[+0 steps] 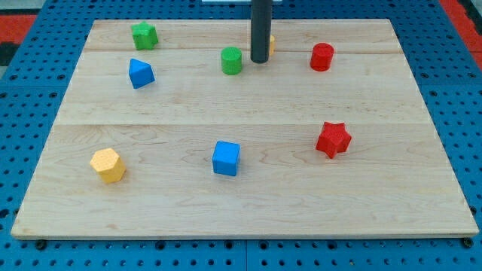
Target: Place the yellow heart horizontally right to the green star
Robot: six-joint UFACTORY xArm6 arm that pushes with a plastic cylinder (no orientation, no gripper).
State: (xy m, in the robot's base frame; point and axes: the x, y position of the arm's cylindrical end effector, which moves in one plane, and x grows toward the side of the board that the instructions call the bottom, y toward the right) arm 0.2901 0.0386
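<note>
Standing upright near the view's top, the dark rod came down to the wooden board (248, 105) with my tip (260, 60) resting just to the view's right of the green cylinder (232, 60). There were no jaws on this arm to be apart or together; it ended in the bare rod alone. The yellow heart (270, 44) lay directly behind the rod, almost wholly hidden, with only a thin yellow sliver showing at the rod's right edge; whether the rod touched it could not be told. The green star (144, 35) sat well apart at the view's upper left, so the heart lay to its right across the board, with the green cylinder between them.

Further out, a red cylinder (321, 57) stood near the tip on the view's right, and a blue triangular block (140, 73) lay below the green star. In the lower half were a red star (333, 139) at the right, a blue cube (226, 158) near the middle and a yellow hexagonal block (108, 165) at the left.

The board was of pale wood planks and rested on a blue pegboard surface (30, 113) dotted with holes, with red patches (19, 19) showing at the top corners.
</note>
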